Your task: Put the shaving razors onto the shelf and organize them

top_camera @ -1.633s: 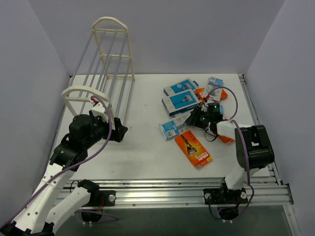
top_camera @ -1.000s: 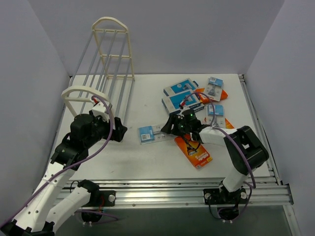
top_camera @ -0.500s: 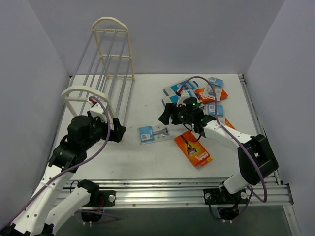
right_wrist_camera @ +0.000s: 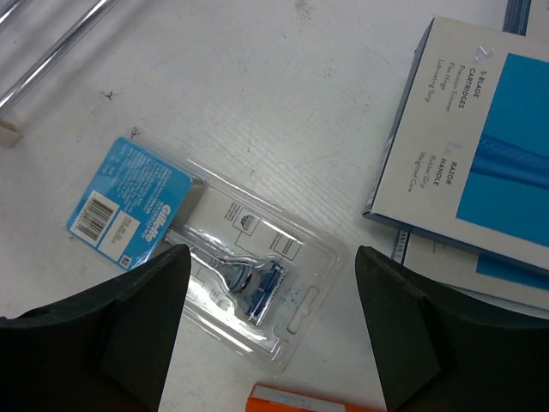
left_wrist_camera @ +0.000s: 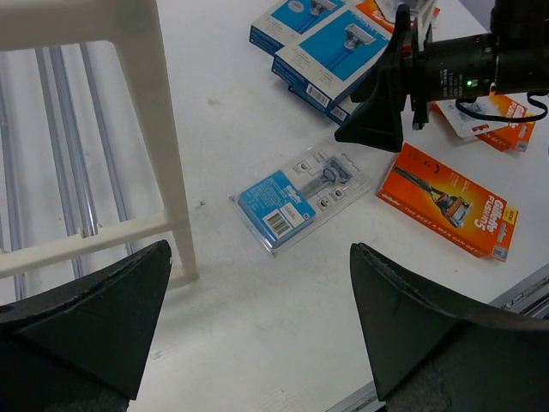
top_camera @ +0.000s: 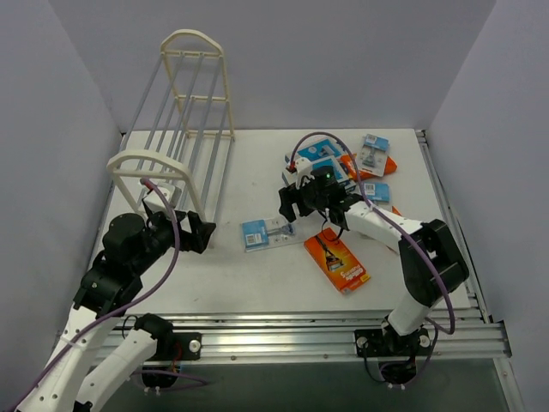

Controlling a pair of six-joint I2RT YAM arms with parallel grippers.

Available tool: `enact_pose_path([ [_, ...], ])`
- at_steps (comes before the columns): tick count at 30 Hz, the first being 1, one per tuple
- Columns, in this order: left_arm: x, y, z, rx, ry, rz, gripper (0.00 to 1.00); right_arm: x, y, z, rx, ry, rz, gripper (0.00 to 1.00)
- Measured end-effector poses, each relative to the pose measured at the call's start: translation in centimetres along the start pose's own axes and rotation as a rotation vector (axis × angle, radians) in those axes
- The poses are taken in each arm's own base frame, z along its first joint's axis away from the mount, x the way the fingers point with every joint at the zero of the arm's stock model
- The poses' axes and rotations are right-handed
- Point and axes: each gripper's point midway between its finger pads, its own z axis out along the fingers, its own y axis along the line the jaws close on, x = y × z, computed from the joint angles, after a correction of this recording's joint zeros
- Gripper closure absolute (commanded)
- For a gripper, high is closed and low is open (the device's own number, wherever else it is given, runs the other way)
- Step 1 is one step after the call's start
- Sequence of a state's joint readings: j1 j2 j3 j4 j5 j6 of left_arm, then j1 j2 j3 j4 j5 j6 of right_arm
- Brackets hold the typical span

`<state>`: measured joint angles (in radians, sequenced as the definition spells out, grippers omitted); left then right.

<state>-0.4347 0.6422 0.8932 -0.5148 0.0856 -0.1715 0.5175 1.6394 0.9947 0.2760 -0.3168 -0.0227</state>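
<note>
A razor blister pack point(top_camera: 267, 232) with a blue header lies flat mid-table; it also shows in the left wrist view point(left_wrist_camera: 300, 197) and the right wrist view point(right_wrist_camera: 202, 249). My right gripper point(top_camera: 292, 206) is open and empty just above its right end. My left gripper point(top_camera: 199, 233) is open and empty beside the near end frame of the cream shelf point(top_camera: 184, 129). An orange razor box point(top_camera: 336, 260) lies right of the blister pack. Blue-and-white boxes point(top_camera: 316, 159) lie behind my right gripper.
More small razor packs point(top_camera: 374, 153) and orange packs lie at the back right. The shelf leg point(left_wrist_camera: 163, 146) stands close to my left gripper. Grey walls close in the table on three sides. A metal rail point(top_camera: 343, 330) runs along the near edge.
My right gripper carried the blister pack left from the pile, let it go mid-table and lifted off it. My left gripper barely moved.
</note>
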Motion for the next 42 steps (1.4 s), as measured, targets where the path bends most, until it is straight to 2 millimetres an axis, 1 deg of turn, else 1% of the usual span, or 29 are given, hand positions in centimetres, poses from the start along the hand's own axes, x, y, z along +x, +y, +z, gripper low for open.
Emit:
enact_pose_path([
  [5, -0.6, -0.1, -0.7, 0.004, -0.038, 0.003, 0.06, 1.0, -0.2, 1.2, -0.027, 0.034, -0.081, 0.26],
  [7, -0.7, -0.1, -0.9, 0.003, -0.047, 0.004, 0.06, 1.7, -0.4, 1.6, -0.033, 0.056, -0.108, 0.29],
  [10, -0.7, 0.0, -0.8, -0.002, -0.046, 0.004, 0.06, 2.7, -0.4, 2.2, -0.052, 0.082, -0.146, 0.32],
  [13, -0.5, 0.0, -0.7, -0.004, -0.038, 0.003, 0.06, 3.4, -0.1, 2.5, -0.085, 0.098, -0.183, 0.31],
  [16, -0.5, 0.0, -0.6, -0.004, -0.036, 0.003, 0.06, 3.6, 0.2, 2.6, -0.117, 0.098, -0.223, 0.3],
  [20, -0.4, 0.0, -0.6, -0.004, -0.034, 0.003, 0.06, 3.6, 1.0, 2.7, -0.154, 0.094, -0.276, 0.28],
  [24, -0.3, 0.1, -0.4, -0.006, -0.028, 0.002, 0.06, 4.1, 2.4, 2.8, -0.195, 0.106, -0.334, 0.27],
  [28, -0.3, 0.1, -0.3, -0.006, -0.025, 0.002, 0.06, 5.5, 3.8, 3.1, -0.236, 0.146, -0.379, 0.27],
  [33, -0.3, 0.1, -0.4, -0.006, -0.026, 0.002, 0.06, 7.2, 4.5, 3.4, -0.257, 0.199, -0.401, 0.28],
  [36, -0.3, 0.1, -0.4, -0.006, -0.026, 0.002, 0.06, 7.7, 4.2, 3.9, -0.245, 0.223, -0.4, 0.29],
  [41, -0.3, 0.1, -0.4, -0.006, -0.026, 0.002, 0.06, 7.2, 3.5, 4.8, -0.208, 0.238, -0.404, 0.32],
  [42, -0.3, 0.1, -0.4, -0.006, -0.026, 0.002, 0.06, 7.1, 3.5, 5.0, -0.202, 0.239, -0.407, 0.34],
])
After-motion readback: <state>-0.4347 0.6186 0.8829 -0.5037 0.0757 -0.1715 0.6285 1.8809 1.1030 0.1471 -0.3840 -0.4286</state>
